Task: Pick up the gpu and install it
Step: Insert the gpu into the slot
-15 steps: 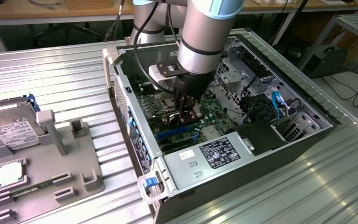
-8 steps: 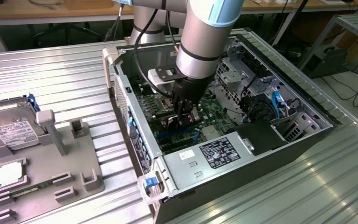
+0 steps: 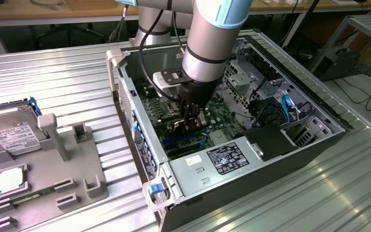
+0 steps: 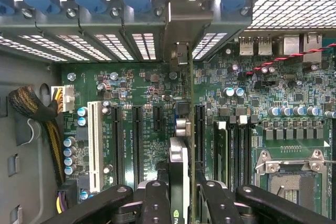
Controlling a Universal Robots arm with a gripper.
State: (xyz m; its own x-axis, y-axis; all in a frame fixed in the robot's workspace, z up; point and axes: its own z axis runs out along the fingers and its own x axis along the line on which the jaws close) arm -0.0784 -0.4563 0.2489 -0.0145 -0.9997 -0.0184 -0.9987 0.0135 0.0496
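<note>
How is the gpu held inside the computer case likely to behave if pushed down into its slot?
The gpu is a thin card held edge-on by the gripper, so it probably stays stiff lengthwise but could tilt sideways. Its exposed circuitry looks fragile; its metal bracket seems sturdier.

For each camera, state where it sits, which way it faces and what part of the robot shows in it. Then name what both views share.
Exterior view: off the arm, raised, looking down at the open computer case on a ribbed metal table; the arm reaches into the case.
Wrist view: on the wrist, facing the motherboard inside the case; the end effector grips the gpu edge-on, its bracket at the rear slots.
Shared: the motherboard, the end effector.
</note>
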